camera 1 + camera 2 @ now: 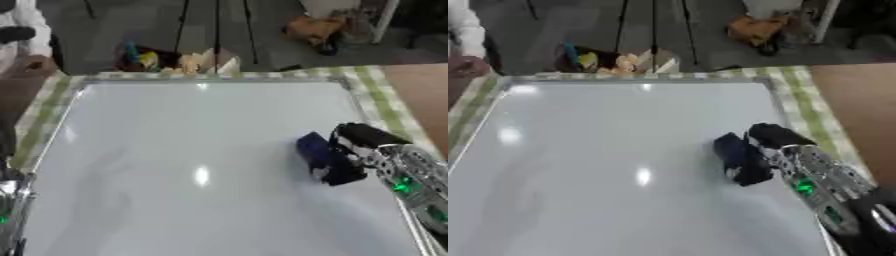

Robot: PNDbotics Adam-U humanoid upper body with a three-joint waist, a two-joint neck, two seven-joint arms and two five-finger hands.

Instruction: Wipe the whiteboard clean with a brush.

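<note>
The big whiteboard [175,165] lies flat on the table [385,92] and covers almost all of it; the board looks white and shiny, with a few bright spots of light on it and only faint grey smears near its left side; a green and white checked cloth shows on the table along the far edge and the right edge of the board; the robot's right arm [824,195] comes in from the near right corner of the table, black and silver with small green lights on it; the right hand [363,142] is on the board close to its right edge, about half way between the far edge and the near edge; its black fingers are curled round the brush [325,159] and hold it; the brush is dark blue and sits on the board just to the left of the hand, with a small white bit showing at its near end; a little of the left arm [9,210] shows at the near left corner of the table, with a green light, and the left hand's black fingers can be seen, raised high on the left
</note>
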